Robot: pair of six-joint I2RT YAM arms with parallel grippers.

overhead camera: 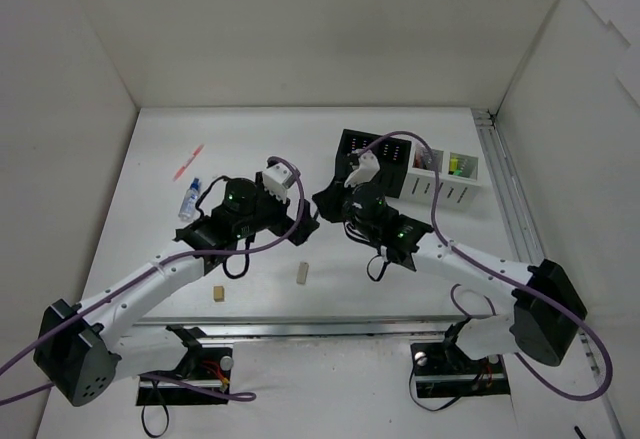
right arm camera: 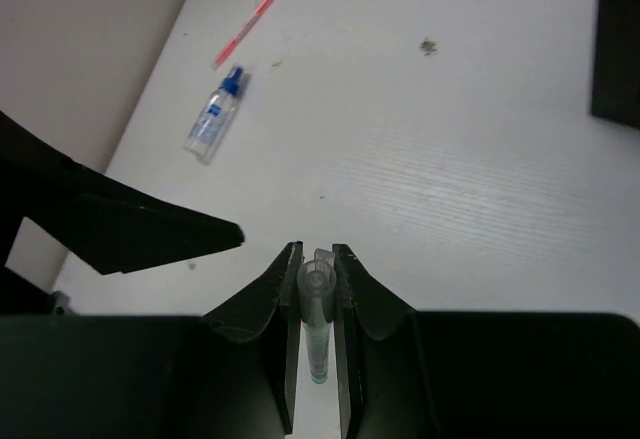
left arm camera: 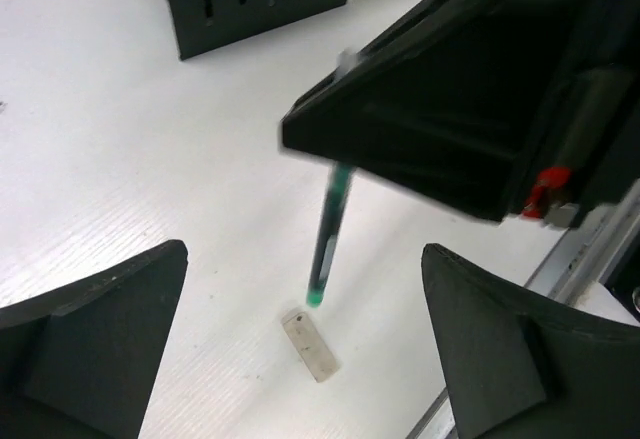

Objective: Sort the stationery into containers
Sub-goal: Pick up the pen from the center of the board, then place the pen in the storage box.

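Note:
My right gripper [right arm camera: 316,251] is shut on a thin dark pen [right arm camera: 318,304] with a green tip. In the left wrist view that pen [left arm camera: 328,221] hangs tip-down from the right gripper, just above a beige eraser [left arm camera: 310,344] on the table. My left gripper [left arm camera: 305,254] stands open around the space below the pen, touching nothing. From above, both grippers meet mid-table, left [overhead camera: 300,227] and right [overhead camera: 325,202]. The black container [overhead camera: 372,157] and the white slotted container [overhead camera: 452,181] stand behind them. A pink pen [overhead camera: 188,162], a blue-capped bottle [overhead camera: 190,199] and a second eraser [overhead camera: 217,295] lie to the left.
The eraser [overhead camera: 302,273] lies near the front metal rail [overhead camera: 330,327]. White walls enclose the table on three sides. A tiny dark speck [right arm camera: 428,47] sits on the table. The left gripper's finger [right arm camera: 130,231] juts in close beside my right jaws.

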